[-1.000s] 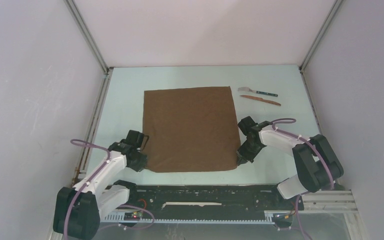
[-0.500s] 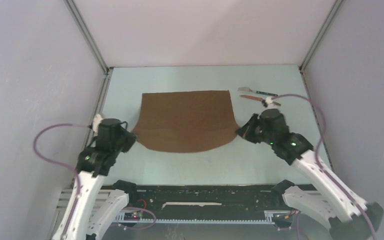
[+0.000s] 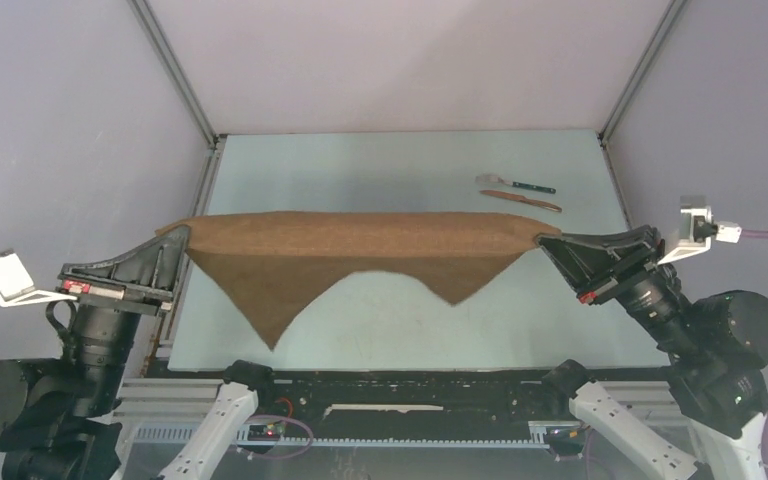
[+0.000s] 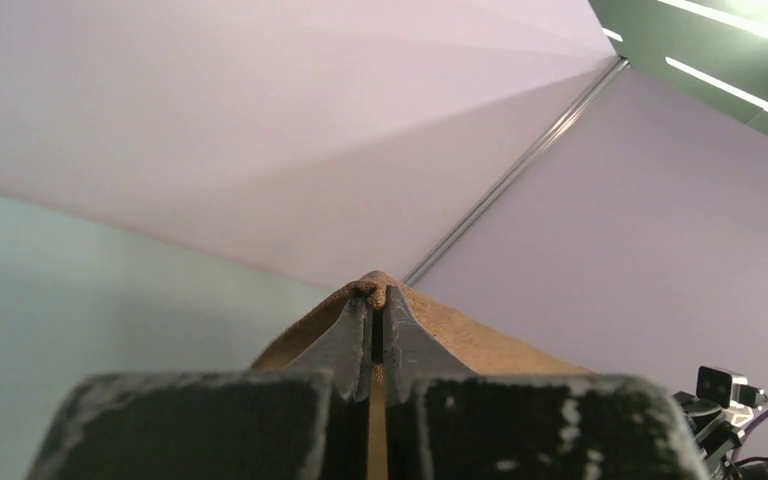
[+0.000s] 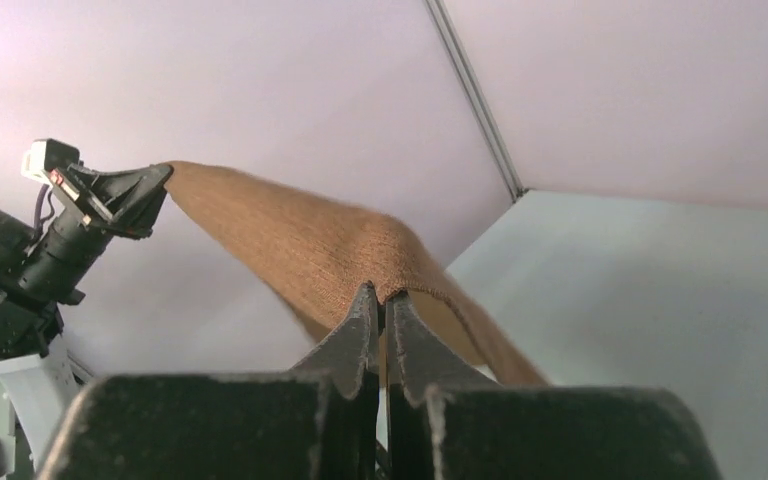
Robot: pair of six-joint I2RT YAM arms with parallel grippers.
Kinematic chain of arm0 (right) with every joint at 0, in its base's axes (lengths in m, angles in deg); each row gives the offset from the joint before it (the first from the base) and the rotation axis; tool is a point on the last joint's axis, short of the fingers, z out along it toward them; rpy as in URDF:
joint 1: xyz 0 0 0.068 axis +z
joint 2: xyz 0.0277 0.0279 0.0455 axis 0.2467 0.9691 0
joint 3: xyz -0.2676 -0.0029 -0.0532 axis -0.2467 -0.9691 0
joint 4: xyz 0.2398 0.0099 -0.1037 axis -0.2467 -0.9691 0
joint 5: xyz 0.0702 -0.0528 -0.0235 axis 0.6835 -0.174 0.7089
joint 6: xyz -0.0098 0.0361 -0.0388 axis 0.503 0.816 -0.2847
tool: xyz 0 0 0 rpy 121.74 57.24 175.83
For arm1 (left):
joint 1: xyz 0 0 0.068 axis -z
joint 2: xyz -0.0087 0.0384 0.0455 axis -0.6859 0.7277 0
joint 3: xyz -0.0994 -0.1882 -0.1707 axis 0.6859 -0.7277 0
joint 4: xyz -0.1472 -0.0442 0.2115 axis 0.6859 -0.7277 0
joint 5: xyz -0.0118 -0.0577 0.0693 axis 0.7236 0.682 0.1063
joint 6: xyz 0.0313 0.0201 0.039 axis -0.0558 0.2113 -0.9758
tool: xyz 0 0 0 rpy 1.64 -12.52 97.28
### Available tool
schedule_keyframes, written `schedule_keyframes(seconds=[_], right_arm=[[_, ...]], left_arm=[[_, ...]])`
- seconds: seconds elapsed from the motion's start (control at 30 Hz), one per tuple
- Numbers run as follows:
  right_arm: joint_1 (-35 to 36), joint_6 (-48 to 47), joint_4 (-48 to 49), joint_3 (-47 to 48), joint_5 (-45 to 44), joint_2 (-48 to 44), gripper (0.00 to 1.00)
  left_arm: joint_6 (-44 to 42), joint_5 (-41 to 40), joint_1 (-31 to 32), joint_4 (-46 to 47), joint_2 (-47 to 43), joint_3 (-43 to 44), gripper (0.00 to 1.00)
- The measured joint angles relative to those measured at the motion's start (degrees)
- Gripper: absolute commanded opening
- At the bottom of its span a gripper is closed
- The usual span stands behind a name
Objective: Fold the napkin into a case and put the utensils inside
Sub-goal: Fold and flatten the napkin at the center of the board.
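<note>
– Top external: how do the grippers stand?
– Left gripper (image 3: 176, 240) at 9 o'clock, right gripper (image 3: 546, 240) at 3 o'clock, each clamped tight on a napkin (image 3: 360, 245) corner, cloth stretched aloft between them.
– Utensils?
– Utensils (image 3: 518, 193) lie on the table (image 3: 380, 165) at 1 o'clock, apart from the napkin.

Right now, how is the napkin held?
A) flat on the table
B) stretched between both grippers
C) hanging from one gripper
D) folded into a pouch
B: the napkin hangs in the air, one corner pinched by the left gripper, another by the right gripper.
</note>
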Motion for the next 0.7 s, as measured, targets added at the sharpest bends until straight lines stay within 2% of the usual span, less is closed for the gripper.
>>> schedule_keyframes(seconds=[0.13, 0.27, 0.47, 0.57, 0.7], right_arm=[[0.0, 0.1, 0.7, 1.3, -2.7, 2.8, 0.0], [-1.6, 0.4, -0.4, 5.0, -8.7, 14.2, 0.0], [-14.2, 2.1, 0.6, 7.1, -6.8, 40.0, 0.0], [-16.8, 2.3, 1.3, 7.4, -5.0, 54.1, 0.0], [-18.0, 2.0, 2.7, 8.6, -2.0, 68.4, 0.0]], left_arm=[[-0.9, -1.1, 0.0, 1.2, 0.6, 0.2, 0.0], [-1.6, -5.9, -0.1, 1.0, 7.3, -1.7, 0.0], [-4.1, -8.7, -3.9, 2.9, 31.4, -5.1, 0.0], [-4.3, -6.8, -7.8, 5.8, 44.5, -8.9, 0.0], [-3.8, -1.7, -12.7, 8.1, 58.7, -12.0, 0.0]])
